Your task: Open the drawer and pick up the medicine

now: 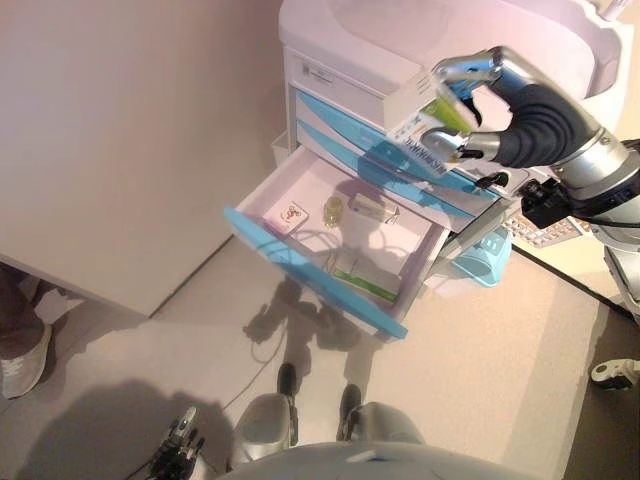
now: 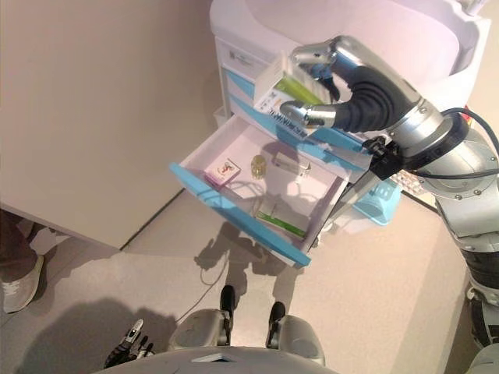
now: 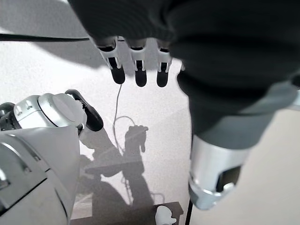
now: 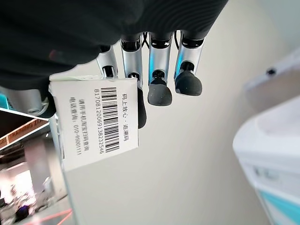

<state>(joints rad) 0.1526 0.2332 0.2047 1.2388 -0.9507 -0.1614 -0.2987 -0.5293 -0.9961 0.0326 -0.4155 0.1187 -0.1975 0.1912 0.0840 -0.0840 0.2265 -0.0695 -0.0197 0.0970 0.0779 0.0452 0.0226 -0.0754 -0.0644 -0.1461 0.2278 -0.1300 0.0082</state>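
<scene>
A white and green medicine box (image 1: 428,116) (image 2: 284,100) (image 4: 93,126) hangs in the air above the open drawer, with my right hand (image 1: 500,105) (image 2: 351,82) shut on it. The blue-fronted drawer (image 1: 310,270) (image 2: 234,204) of the white cart stands pulled far out. Inside lie a small pink box (image 1: 287,215), a yellowish bottle (image 1: 333,210), a clear box (image 1: 371,208) and a green pack (image 1: 362,285). My left hand (image 1: 178,452) (image 3: 136,65) hangs low near the floor, its fingers straight and holding nothing.
The white cart (image 1: 420,50) with blue drawer fronts stands against a pale wall (image 1: 130,130). A light blue bin (image 1: 483,262) hangs at the cart's right side. A person's shoe (image 1: 25,360) shows at the left edge.
</scene>
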